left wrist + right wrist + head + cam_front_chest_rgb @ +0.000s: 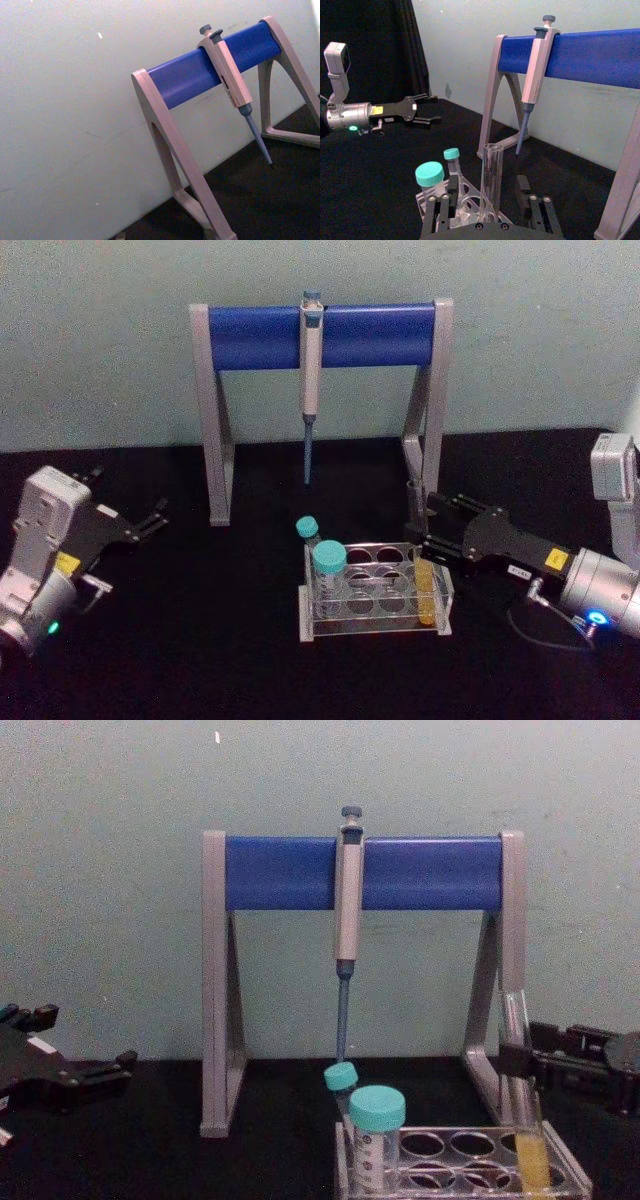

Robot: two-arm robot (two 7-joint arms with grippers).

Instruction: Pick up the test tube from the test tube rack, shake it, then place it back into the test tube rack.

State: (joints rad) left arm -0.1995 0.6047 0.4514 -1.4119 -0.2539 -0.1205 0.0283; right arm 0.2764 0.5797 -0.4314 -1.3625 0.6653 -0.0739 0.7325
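Observation:
The test tube (429, 592) stands in the right end of the clear test tube rack (372, 626), leaning slightly, with yellow liquid in its lower part. Its open top (491, 175) rises well above the rack. My right gripper (425, 527) reaches in from the right at the height of the tube's upper part. Its fingers are open, one on each side of the glass, and in the chest view the right gripper (516, 1060) crosses the tube (530, 1160). My left gripper (152, 521) is parked open at the table's left, well away from the rack.
Two teal-capped tubes (329, 562) stand in the rack's left end. Behind the rack is the tall grey-and-blue pipette stand (250, 335), with a pipette (311, 370) hanging from its bar, tip down. The stand's right leg (432, 440) is close behind my right gripper.

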